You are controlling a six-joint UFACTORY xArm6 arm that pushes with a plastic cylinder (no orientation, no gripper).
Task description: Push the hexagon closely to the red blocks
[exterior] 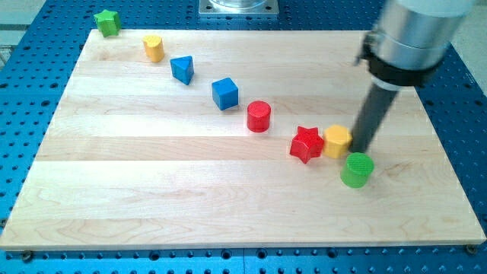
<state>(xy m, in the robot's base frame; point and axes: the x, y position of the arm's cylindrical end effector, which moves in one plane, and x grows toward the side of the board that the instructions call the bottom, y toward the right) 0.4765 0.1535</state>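
Note:
A yellow hexagon block (pixel 337 141) lies right of centre on the wooden board (pixel 152 183), touching the right side of a red star block (pixel 307 144). A red cylinder (pixel 259 116) stands up and to the left of the star, apart from it. My tip (pixel 358 149) is at the hexagon's right side, touching or nearly touching it. A green cylinder (pixel 357 169) stands just below my tip and below right of the hexagon.
A blue cube (pixel 224 93), a blue triangular block (pixel 182 69) and a yellow cylinder (pixel 153 47) run in a line toward the view's top left. A green star block (pixel 107 22) sits at the board's top-left corner.

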